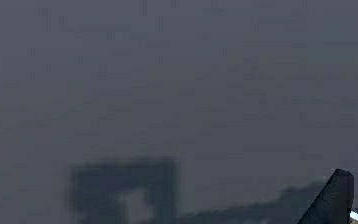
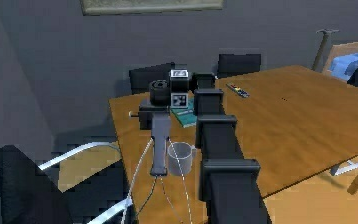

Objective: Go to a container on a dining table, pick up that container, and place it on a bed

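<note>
step: grasp container [image 2: 180,157] on dining table [image 2: 287,110] | gripper [image 2: 162,172] near it, can't tell if holding anything | I'd centre fingers, lift straight

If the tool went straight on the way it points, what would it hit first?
Probably the tool reaches the wooden table top, just left of the pale container; depth is unclear.

Arm [image 2: 225,165]: dark square bar built of nested black segments.
Markers [image 2: 159,96]: two small white squares bearing black marks at its end.
Gripper [image 2: 160,170]: dark grey body, two thin fingers.
</note>
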{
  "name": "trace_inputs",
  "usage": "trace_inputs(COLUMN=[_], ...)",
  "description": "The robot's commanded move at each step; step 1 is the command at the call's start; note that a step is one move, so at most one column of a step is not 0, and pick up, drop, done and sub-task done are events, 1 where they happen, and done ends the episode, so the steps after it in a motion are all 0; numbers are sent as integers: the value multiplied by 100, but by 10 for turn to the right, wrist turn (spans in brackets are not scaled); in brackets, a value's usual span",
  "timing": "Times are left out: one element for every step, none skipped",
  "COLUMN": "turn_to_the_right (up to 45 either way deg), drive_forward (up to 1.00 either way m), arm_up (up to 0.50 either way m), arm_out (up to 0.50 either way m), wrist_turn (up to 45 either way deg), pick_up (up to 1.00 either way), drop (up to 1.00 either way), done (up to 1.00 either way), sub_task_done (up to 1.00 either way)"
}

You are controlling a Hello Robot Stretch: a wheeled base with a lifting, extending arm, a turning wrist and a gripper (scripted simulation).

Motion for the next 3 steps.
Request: trace_inputs(turn_to_the_right=[0,0,0], drive_forward=[0,0,0], arm_up=[0,0,0], arm_out=[0,0,0], wrist_turn=[450,450,450], pick_up=[0,0,0], drop=[0,0,0], done=[0,0,0], sub_task_done=[0,0,0])
